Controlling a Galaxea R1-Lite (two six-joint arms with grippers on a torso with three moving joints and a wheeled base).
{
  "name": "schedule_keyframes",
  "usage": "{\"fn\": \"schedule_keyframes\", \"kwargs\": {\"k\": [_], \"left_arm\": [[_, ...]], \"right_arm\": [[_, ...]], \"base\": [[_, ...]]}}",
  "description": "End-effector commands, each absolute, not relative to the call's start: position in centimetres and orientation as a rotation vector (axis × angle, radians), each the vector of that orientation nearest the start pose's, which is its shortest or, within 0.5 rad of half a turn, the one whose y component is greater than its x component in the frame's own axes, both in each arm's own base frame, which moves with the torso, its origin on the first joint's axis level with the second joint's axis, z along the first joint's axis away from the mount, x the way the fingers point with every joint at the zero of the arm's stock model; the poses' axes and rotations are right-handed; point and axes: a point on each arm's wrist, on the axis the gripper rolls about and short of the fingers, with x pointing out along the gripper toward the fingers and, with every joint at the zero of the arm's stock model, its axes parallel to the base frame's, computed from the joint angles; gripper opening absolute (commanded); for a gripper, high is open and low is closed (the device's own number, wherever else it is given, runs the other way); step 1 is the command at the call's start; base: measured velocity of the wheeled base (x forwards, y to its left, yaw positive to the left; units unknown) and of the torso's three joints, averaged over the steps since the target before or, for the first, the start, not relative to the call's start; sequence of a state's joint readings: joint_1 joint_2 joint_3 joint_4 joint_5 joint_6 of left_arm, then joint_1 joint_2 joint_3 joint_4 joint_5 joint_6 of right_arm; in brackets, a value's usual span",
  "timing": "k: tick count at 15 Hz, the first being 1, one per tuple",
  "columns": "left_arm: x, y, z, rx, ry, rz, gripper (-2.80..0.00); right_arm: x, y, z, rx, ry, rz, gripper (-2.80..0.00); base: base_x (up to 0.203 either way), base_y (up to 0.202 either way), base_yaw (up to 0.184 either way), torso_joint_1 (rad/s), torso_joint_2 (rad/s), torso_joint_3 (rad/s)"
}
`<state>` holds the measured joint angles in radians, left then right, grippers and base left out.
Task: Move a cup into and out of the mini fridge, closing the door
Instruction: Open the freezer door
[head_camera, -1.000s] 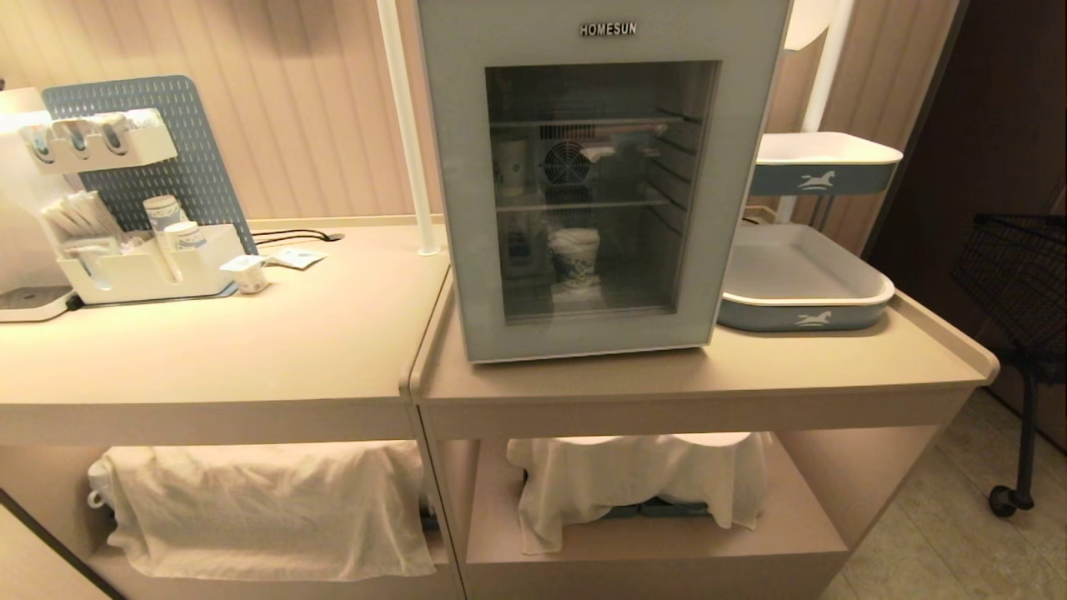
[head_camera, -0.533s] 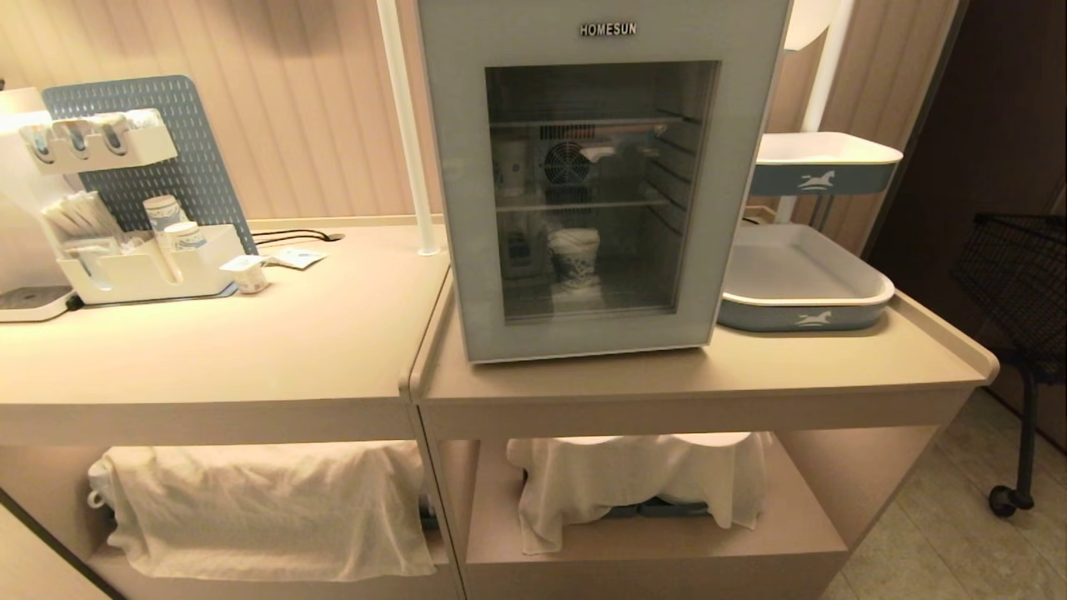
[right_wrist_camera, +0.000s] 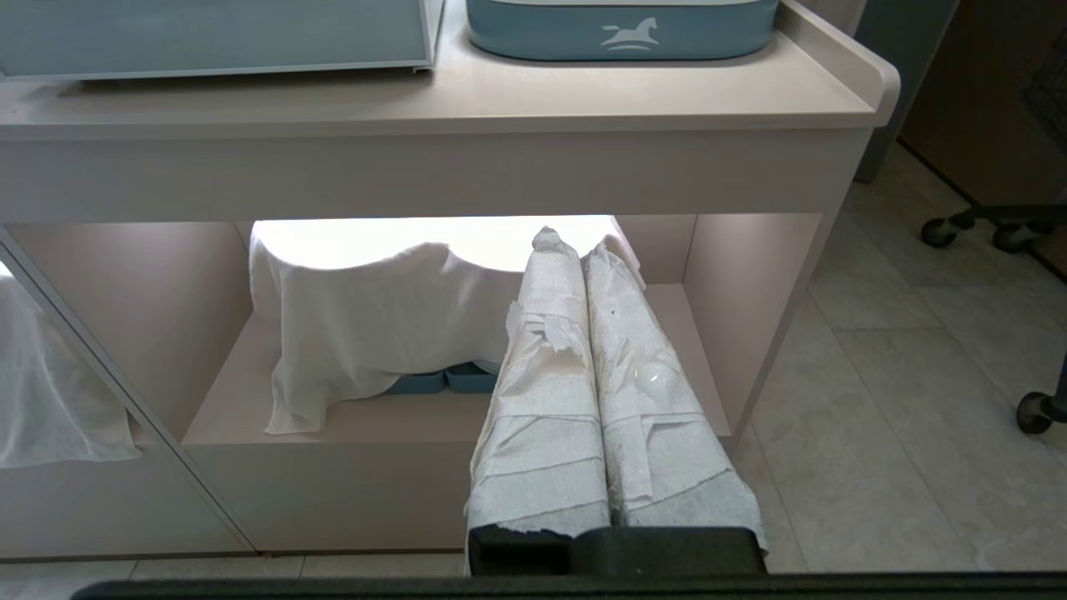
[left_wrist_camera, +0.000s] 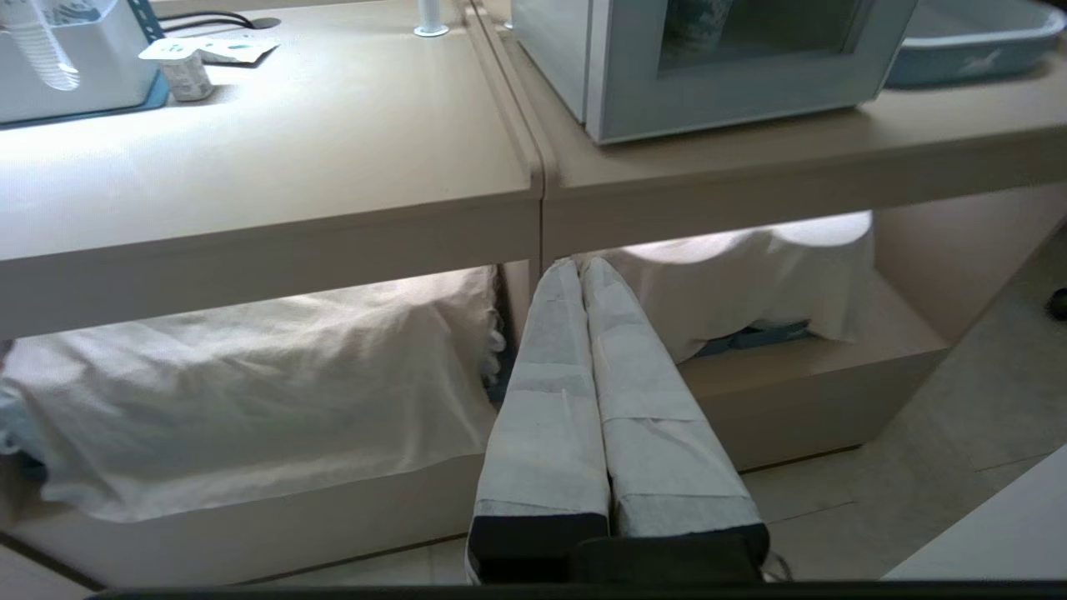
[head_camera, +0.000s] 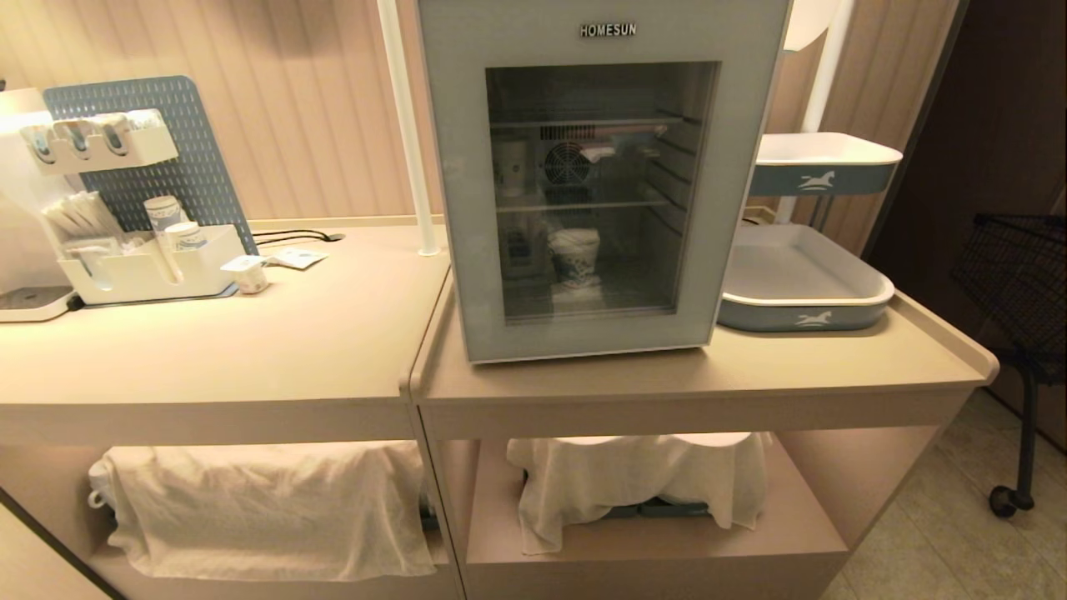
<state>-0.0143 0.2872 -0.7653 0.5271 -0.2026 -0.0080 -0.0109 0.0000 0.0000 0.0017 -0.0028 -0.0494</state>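
The mini fridge point(head_camera: 583, 340) stands on the right counter with its door point(head_camera: 463, 167) closed. Through the dark glass I see the cup point(head_camera: 573, 257), white with a blue print, upright on the lowest shelf. Neither arm shows in the head view. In the left wrist view my left gripper point(left_wrist_camera: 579, 265) is shut and empty, low in front of the seam between the two counters, below the fridge's corner point(left_wrist_camera: 600, 108). My right gripper point(right_wrist_camera: 567, 242) is shut and empty too, down by the right counter's lower shelf.
A white organiser point(head_camera: 142, 267) with stacked cups and a small foil-lidded tub point(head_camera: 247, 273) sit on the left counter. Two blue-and-white trays point(head_camera: 800, 312) stand right of the fridge. White cloths point(head_camera: 267, 500) cover the lower shelves. A black wire cart point(head_camera: 1021, 283) is at far right.
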Motion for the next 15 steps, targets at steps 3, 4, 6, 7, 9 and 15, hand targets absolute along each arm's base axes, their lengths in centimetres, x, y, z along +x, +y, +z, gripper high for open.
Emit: {"fn": "schedule_keyframes", "kwargs": {"k": [3,4,6,7,9,15], "left_arm": [[-1.6,-0.5,28.2,-0.094,0.178,-0.239,-2.8],[-0.9,-0.5,28.9,-0.109,0.191,-0.269,-2.8],[0.3,-0.7,29.9,-0.13,0.213,-0.347,-2.8],[1.3,-0.8,30.3,-0.146,0.235,-0.36,-2.8],[3.6,-0.9,31.6,-0.174,0.266,-0.369,-2.8],[13.4,-1.3,34.5,-0.232,0.315,-0.44,-2.8]], "right_arm": [[-2.1,0.0,7.0,-0.049,0.022,-0.013,-2.8],[-2.1,0.0,7.0,-0.049,0.022,-0.013,-2.8],[-2.1,0.0,7.0,-0.049,0.022,-0.013,-2.8],[-2.1,0.0,7.0,-0.049,0.022,-0.013,-2.8],[-2.1,0.0,7.0,-0.049,0.022,-0.015,-2.8],[-2.1,0.0,7.0,-0.05,0.021,-0.013,-2.8]], "base": [[0.0,0.0,0.0,0.0,0.0,0.0],[0.0,0.0,0.0,0.0,0.0,0.0],[0.0,0.0,0.0,0.0,0.0,0.0],[0.0,0.0,0.0,0.0,0.0,0.0],[0.0,0.0,0.0,0.0,0.0,0.0],[0.0,0.0,0.0,0.0,0.0,0.0]]}}
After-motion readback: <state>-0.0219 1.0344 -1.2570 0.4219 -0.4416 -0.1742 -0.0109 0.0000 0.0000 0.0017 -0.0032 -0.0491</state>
